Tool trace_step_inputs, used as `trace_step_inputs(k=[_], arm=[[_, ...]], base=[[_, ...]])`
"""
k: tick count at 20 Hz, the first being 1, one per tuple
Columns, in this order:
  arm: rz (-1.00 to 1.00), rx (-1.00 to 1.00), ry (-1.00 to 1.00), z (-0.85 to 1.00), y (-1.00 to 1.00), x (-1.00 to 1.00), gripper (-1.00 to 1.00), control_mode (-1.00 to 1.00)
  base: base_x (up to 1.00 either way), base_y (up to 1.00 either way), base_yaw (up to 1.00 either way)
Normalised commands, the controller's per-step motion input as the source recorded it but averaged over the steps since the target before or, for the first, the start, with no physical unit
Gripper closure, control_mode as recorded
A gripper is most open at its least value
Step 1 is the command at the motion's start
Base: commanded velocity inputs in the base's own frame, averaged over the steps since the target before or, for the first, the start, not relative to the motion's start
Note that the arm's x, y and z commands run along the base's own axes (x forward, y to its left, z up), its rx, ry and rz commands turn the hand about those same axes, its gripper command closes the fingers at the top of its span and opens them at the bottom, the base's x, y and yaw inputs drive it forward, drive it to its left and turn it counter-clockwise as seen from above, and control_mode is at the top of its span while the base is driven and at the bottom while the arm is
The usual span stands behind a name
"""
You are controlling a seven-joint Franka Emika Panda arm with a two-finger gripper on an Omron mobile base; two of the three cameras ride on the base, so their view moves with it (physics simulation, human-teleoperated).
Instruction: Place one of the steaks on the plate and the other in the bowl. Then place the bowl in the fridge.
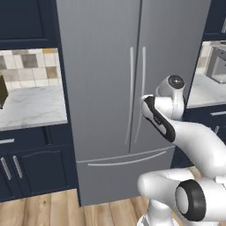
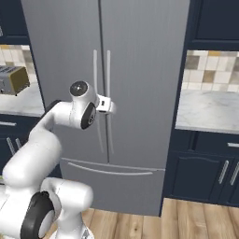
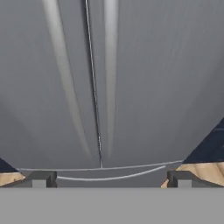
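We see the gripper (image 3: 109, 178) spread, empty, facing the fridge (image 1: 101, 79); handles (image 3: 107, 65) at 12 o'clock. Risk: fingers skid off thin handle.

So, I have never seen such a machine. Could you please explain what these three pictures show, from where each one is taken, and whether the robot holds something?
It is a white robot arm on a driving base in a rendered kitchen. Two pictures come from cameras on the base, behind the arm, one to its left and one to its right. The third comes from a camera on the hand, looking along the tool.

The arm faces a tall grey fridge, its two doors closed, with two long thin handles side by side. Navy cabinets and marble counters stand on both sides; a toaster sits on one counter.

The tool is open and holds nothing: its two dark fingertips stand wide apart in the hand view.
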Motion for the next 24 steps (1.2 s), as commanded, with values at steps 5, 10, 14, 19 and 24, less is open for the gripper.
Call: trace_step_inputs(k=[5, 10, 14, 19, 24], arm=[[0.01, 0.00, 0.00, -0.04, 0.00, 0.97, -1.00, -1.00], [0.00, 0.00, -0.02, -0.16, -0.11, 0.76, -1.00, -1.00], [0.00, 0.00, -0.04, -0.15, 0.00, 0.62, -1.00, -1.00], [0.00, 0.00, -0.10, -0.07, 0.00, 0.48, -1.00, -1.00], [0.01, 0.00, -0.01, 0.00, 0.00, 0.55, 1.00, -1.00]], base=[[0.00, 0.00, 0.00], [0.00, 0.00, 0.00], [0.00, 0.00, 0.00], [0.00, 0.00, 0.00], [0.00, 0.00, 0.00]])
